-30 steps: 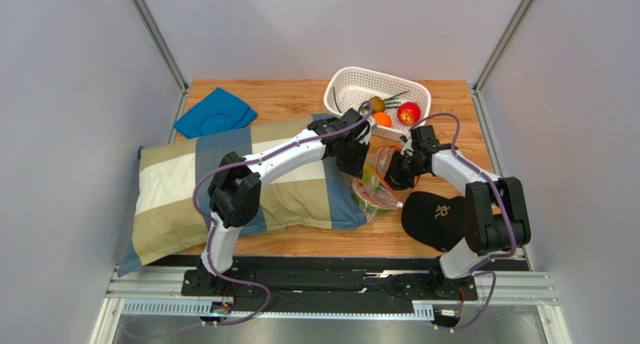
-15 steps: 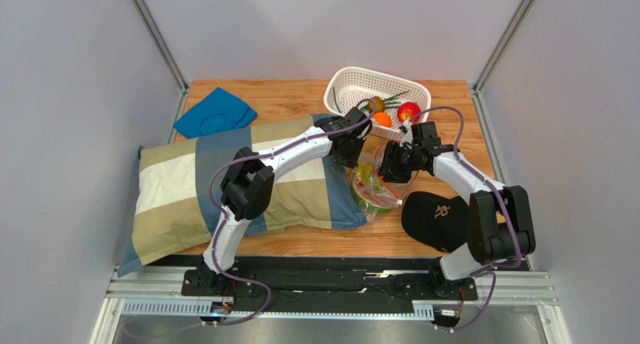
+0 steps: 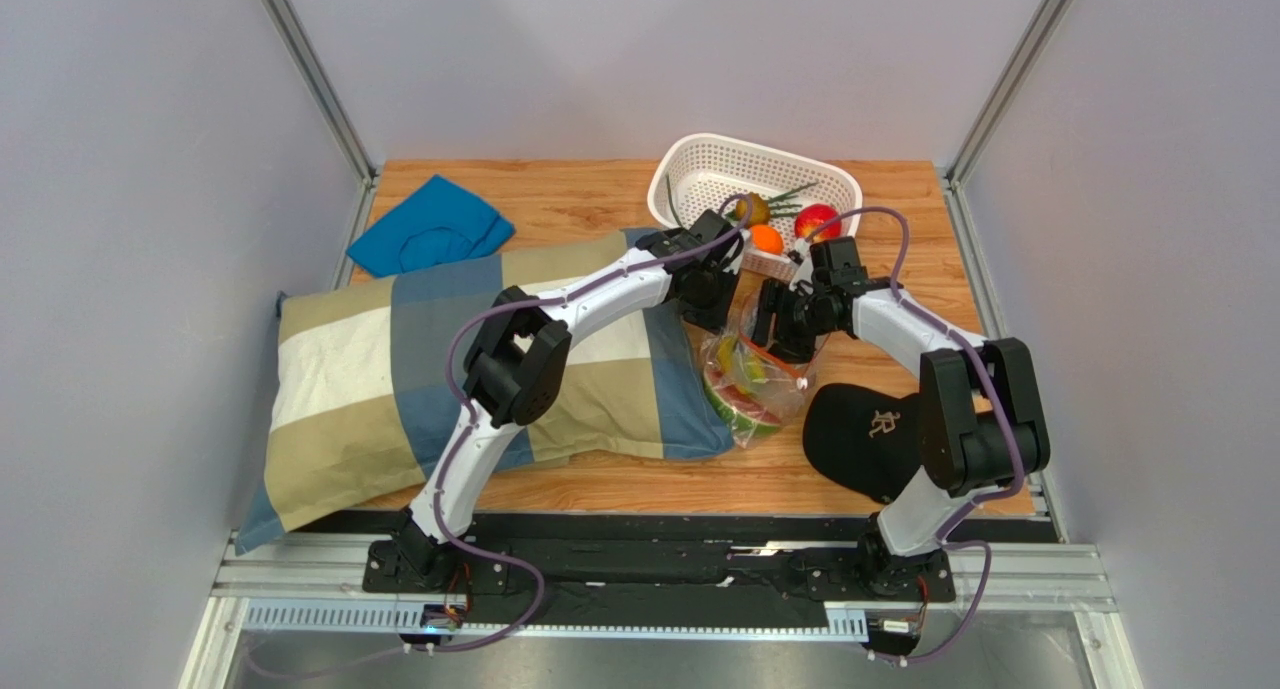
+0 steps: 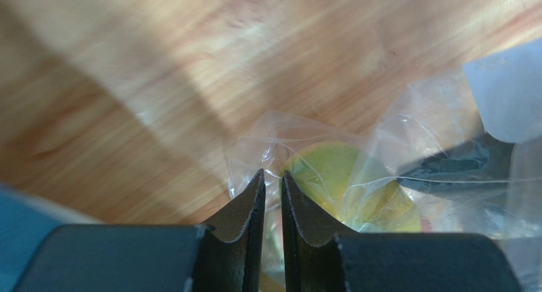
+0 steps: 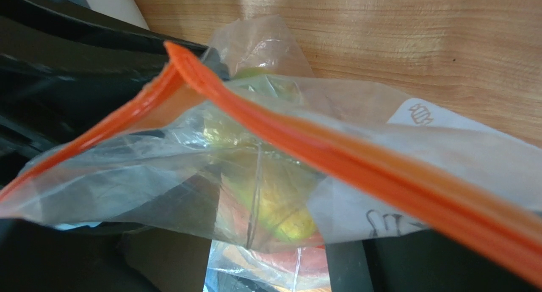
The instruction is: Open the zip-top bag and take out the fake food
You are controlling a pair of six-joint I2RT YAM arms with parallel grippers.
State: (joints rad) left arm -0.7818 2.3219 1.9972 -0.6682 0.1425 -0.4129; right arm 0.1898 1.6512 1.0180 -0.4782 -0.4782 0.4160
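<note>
The zip-top bag lies between the pillow and the cap, its mouth raised between both grippers. My left gripper is shut on a fold of its clear film; its fingertips almost meet. My right gripper is part open at the other side. The film runs down over its fingers and hides them in the right wrist view. The orange-red zip strip is split into two diverging lips. Fake food is inside: a yellow-green piece, also in the right wrist view, and a red piece.
A white perforated basket at the back holds an orange, a red apple and a green-topped piece. A checked pillow lies left, a blue cloth behind it, a black cap on the right.
Both grippers have moved toward the basket with the bag's mouth. The right gripper has shifted back, closer to the basket. The bag now stands more upright.
</note>
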